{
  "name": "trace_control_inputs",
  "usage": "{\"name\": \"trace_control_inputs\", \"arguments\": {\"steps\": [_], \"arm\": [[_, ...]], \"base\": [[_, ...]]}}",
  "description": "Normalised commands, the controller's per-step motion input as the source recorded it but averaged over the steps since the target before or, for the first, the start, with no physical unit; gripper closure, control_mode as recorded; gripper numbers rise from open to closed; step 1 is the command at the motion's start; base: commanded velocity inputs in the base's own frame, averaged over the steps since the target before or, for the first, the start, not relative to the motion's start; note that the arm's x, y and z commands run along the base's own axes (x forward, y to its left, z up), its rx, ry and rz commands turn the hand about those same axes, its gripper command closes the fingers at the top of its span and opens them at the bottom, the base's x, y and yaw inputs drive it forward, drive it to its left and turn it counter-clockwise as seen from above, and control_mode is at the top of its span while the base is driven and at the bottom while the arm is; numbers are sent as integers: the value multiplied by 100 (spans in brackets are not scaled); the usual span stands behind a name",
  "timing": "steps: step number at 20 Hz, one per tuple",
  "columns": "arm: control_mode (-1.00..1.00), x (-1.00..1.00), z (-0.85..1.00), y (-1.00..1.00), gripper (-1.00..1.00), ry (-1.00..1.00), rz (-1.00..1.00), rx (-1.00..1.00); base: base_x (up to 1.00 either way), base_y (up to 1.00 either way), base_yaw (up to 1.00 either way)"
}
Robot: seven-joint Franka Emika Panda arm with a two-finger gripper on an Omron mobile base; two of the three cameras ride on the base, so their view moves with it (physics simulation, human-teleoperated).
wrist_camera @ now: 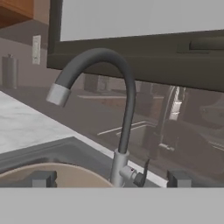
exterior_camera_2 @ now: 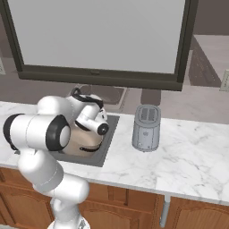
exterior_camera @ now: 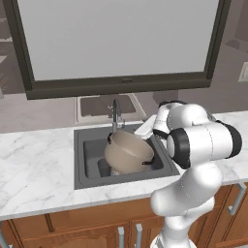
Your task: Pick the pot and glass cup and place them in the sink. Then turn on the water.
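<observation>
Taupe metal pot (exterior_camera: 128,152), round and pale inside, leans tilted in the dark rectangular sink (exterior_camera: 92,138). Open, empty gripper (wrist_camera: 111,178) faces the curved faucet (wrist_camera: 117,109). White marble counter (exterior_camera: 38,169) around.

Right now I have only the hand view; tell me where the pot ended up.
Observer: The wide round taupe-grey metal pot lies tilted inside the rectangular dark grey sink.
Operator: Find the cup.
Observer: The small dark grey glass cup is in the basin too, left of the pot in the left base view.
Operator: Check the counter on the right.
Observer: A grey rounded toaster stands on the white marble counter, apart from the sink.
</observation>
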Motion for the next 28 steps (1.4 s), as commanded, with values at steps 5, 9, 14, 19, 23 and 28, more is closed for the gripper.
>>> {"name": "trace_control_inputs", "arguments": {"steps": [5, 9, 14, 19, 23, 28], "arm": [[-100, 0, -7, 0, -100, 1, 0, 2], [-100, 0, -3, -3, -100, 1, 0, 4], [-100, 0, 0, -8, -100, 0, 0, 5], [-100, 0, 0, -5, -100, 0, 0, 4], [-100, 0, 0, -1, -100, 0, 0, 3], [-100, 0, 0, 0, -100, 2, 0, 3]], "base": [[0, 0, 0], [0, 0, 0], [0, 0, 0], [0, 0, 0], [0, 0, 0], [0, 0, 0]]}}
